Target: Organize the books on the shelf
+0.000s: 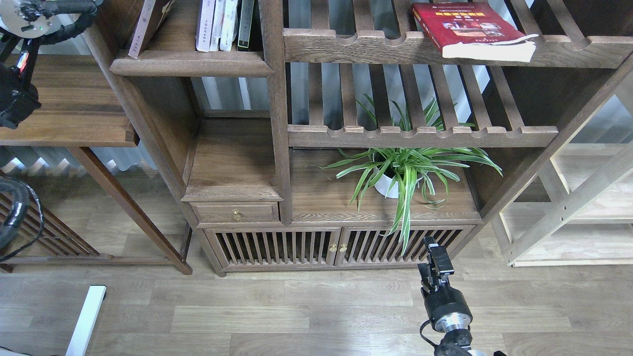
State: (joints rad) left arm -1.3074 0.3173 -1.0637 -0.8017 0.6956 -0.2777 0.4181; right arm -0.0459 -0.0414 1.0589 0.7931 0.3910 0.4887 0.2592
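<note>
The shelf (190,63) is the dark compartment at the top left, with a solid board and a rounded front edge. A dark maroon book (146,24) leans steeply at its left side, its top cut off by the frame. Pale books (217,24) stand upright at the shelf's right end. A thick red book (470,27) lies flat on the slatted rack at the upper right. My left arm (29,17) reaches along the top left edge, and its gripper is out of view. My right gripper (438,249) hangs low before the cabinet doors, fingers too dark to separate.
A potted spider plant (400,173) sits on the cabinet top under the lower slatted rack (420,134). A side table (69,113) stands at the left and a pale wooden frame (573,202) at the right. Wood floor lies in front.
</note>
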